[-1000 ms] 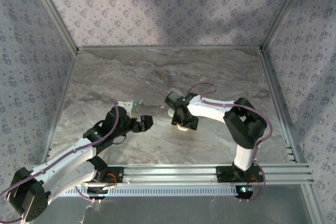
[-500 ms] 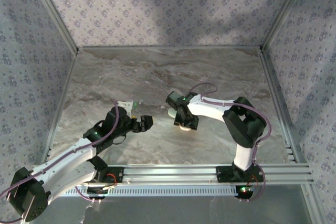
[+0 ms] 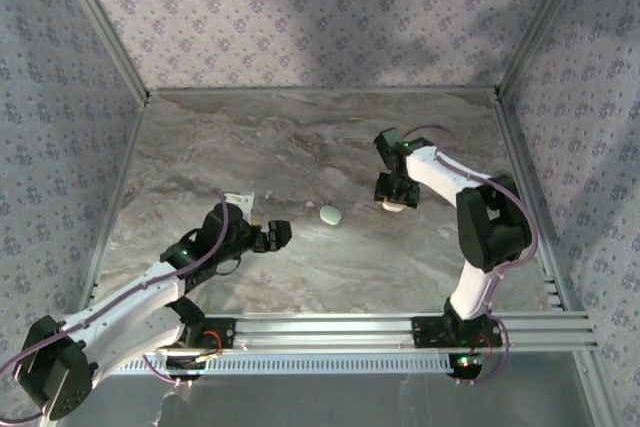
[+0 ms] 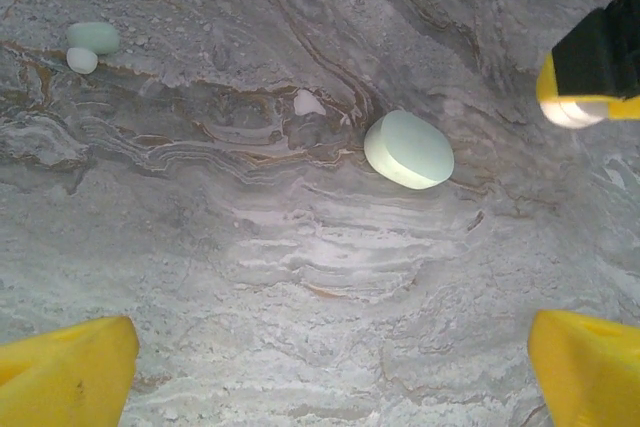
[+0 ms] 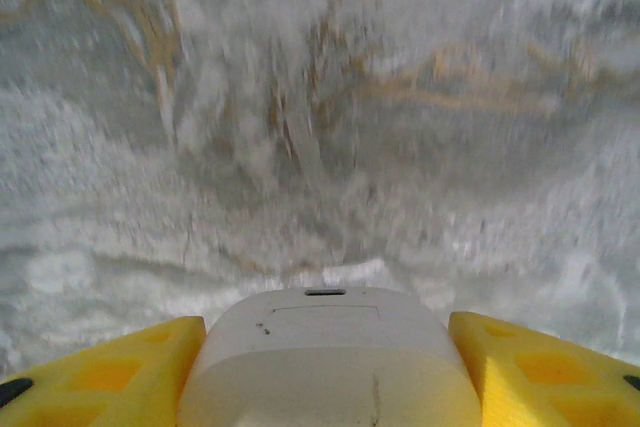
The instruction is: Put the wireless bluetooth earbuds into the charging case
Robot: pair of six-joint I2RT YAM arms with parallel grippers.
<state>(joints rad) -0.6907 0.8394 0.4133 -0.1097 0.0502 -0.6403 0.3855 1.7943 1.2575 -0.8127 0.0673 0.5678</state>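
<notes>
Right claw clamped on the charging case, left claw gaping toward a pale oval case.

The right gripper (image 3: 397, 199) hangs over the marble table (image 3: 250, 137), right of centre. Its yellow fingers (image 5: 110, 372) press on both sides of the white charging case (image 5: 330, 357), whose small slot faces away from the wrist. The left gripper (image 3: 275, 235) is spread wide with nothing in it. Ahead of it, well clear of its fingers, a pale oval case lies on the table, well apart from the held case. Farther off, a small white piece (image 4: 82, 60) touches a pale green pebble-shaped thing (image 4: 93, 37).
</notes>
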